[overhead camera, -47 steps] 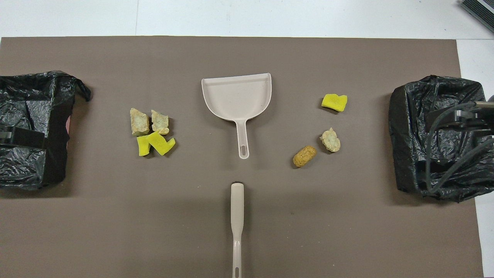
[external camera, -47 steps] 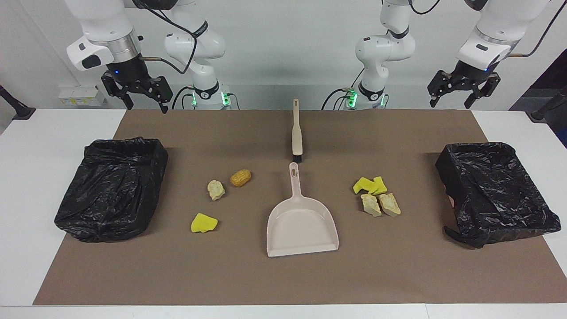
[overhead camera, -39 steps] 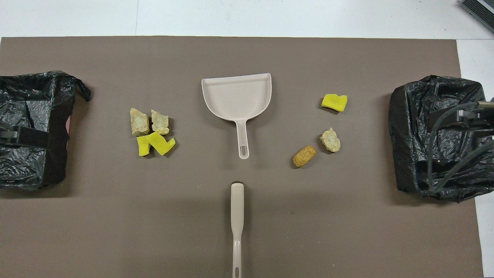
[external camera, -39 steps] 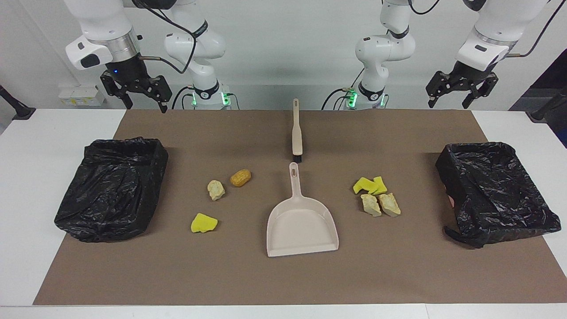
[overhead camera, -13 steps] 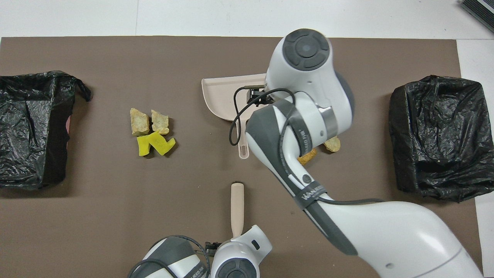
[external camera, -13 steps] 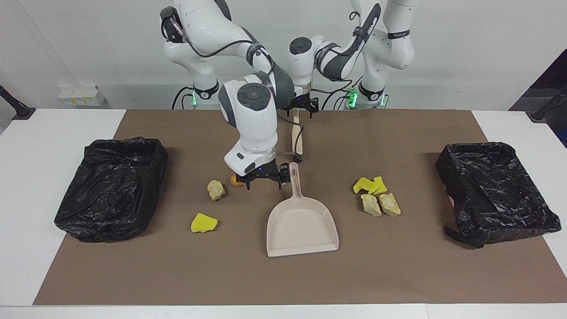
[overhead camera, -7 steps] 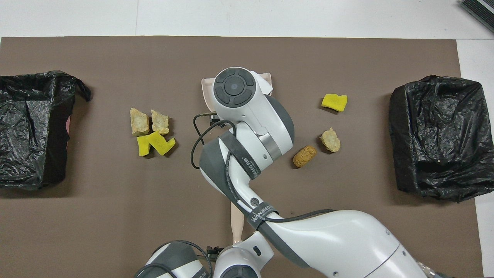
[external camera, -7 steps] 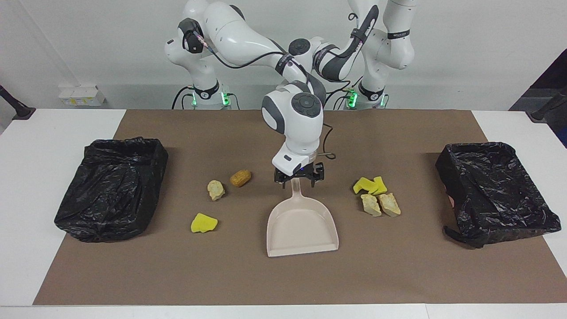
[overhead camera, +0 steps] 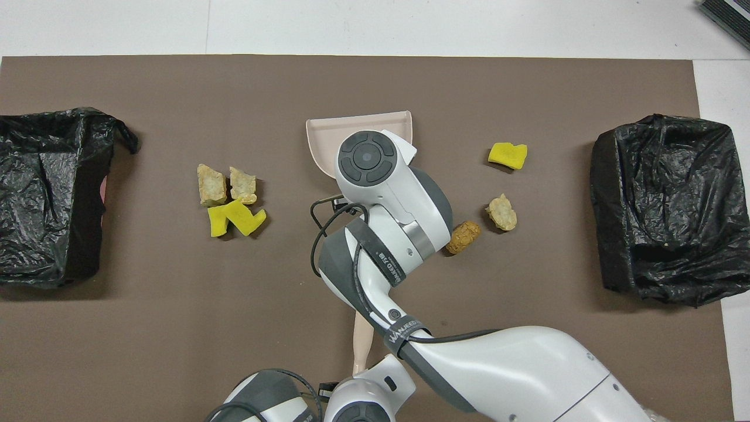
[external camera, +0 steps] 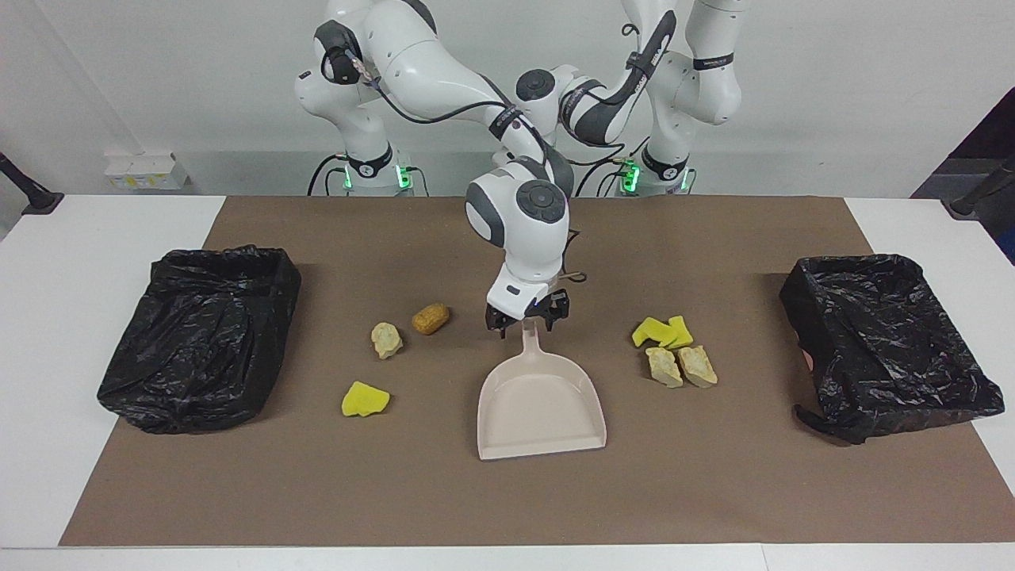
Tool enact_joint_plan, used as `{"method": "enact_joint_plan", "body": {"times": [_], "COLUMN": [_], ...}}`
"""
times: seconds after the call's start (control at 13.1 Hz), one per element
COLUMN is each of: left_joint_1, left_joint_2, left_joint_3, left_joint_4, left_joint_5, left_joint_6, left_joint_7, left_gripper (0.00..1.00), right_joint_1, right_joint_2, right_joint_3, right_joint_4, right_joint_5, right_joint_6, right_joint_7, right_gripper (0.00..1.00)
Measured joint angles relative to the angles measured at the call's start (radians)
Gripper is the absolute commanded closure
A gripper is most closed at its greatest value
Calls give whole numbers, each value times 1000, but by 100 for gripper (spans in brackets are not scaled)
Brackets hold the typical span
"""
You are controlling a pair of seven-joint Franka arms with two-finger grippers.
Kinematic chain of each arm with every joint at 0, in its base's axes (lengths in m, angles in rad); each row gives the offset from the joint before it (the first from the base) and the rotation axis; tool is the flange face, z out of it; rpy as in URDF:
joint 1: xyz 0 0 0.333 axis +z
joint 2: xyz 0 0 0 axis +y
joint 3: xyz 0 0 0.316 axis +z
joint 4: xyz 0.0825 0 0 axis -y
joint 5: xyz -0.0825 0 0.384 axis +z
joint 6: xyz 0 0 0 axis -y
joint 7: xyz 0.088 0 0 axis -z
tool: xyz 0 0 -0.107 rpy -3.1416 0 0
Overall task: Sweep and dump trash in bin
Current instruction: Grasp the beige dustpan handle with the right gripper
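Light, soft yellow sponge and crumbly cream scraps, best swept; right gripper seemingly narrowing astride stiff beige plastic dustpan handle.

A grey band on the right arm's forearm carries white lettering – too small to make out. A second band lower down reads roughly "WANJEED" – uncertain.

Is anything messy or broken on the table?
Nothing looks broken. The mess is the trash: yellow and cream scraps lie loose on the brown mat on both sides of the dustpan, none in either black bin. The dustpan lies flat and empty. That is the mess still to be swept.
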Motion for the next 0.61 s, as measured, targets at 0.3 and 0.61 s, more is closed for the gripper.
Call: {"method": "enact_joint_plan", "body": {"times": [0.3, 0.61], "left_joint_1": [0, 32], "left_joint_2": [-30, -112], "left_joint_3": [13, 34], "left_joint_4": [6, 14], "left_joint_5": [-1, -2], "left_joint_6": [-107, -285], "left_joint_7": [0, 22], "left_gripper": [100, 100], "right_joint_1": [3, 3], "right_joint_2": [-26, -26], "right_joint_3": [3, 3], "right_joint_4": [-32, -39], "right_joint_5": [5, 19], "right_joint_6": [0, 6], "right_joint_7": [0, -7], "right_gripper": [41, 55]}}
